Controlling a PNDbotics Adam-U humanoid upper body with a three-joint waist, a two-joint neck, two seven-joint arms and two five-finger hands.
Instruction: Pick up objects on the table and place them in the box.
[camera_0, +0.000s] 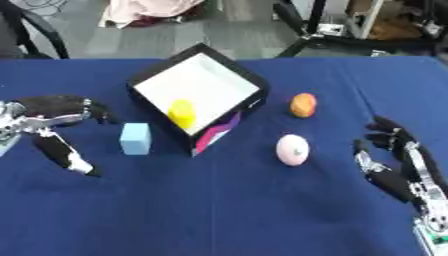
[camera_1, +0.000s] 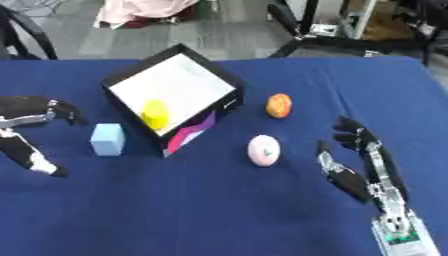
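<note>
Three light pieces lay outside the box (camera_0: 249, 80); the rounded, roll-prone pink ball (camera_0: 292, 149) was judged best cupped from both sides by the right hand (camera_0: 398, 167), its fingers spread apart like the left hand (camera_0: 48, 120)

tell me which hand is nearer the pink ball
Right. The right hand lies open just right of the pink ball; the left hand is far off, beyond the box.

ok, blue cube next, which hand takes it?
Left. The light blue cube sits left of the box, just beside the open left hand. The right hand, also open, is across the table, nearer the pink ball and the orange ball.
</note>
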